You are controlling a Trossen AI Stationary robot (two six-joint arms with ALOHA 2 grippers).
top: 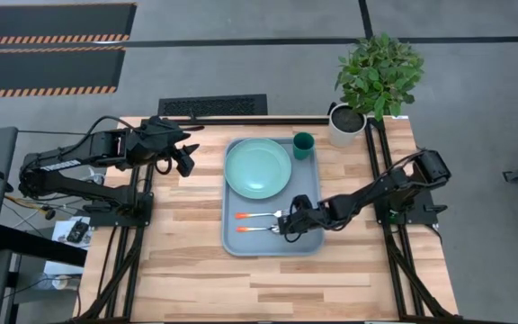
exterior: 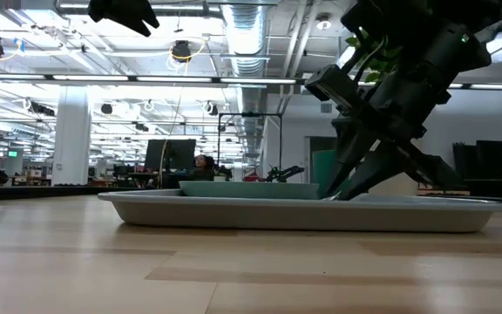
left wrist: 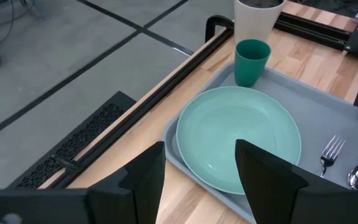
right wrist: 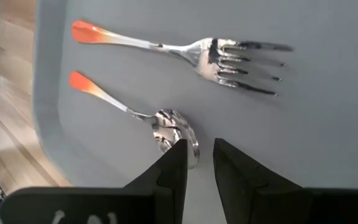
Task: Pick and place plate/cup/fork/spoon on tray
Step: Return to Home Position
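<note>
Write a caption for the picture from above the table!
All set: plate, cup, fork and spoon are on the tray, right gripper at the spoon, left gripper waiting beside the tray.

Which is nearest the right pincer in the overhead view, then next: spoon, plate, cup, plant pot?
1. Spoon, on the tray, at the right pincer tips.
2. Plate, tray's far half.
3. Cup, tray's far right corner.
4. Plant pot, off the tray, beyond the cup.

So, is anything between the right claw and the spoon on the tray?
Nothing visible does. The right claw hangs narrowly open just beside the bowl of the spoon, with only bare tray between them; the fork lies beyond the spoon.
</note>
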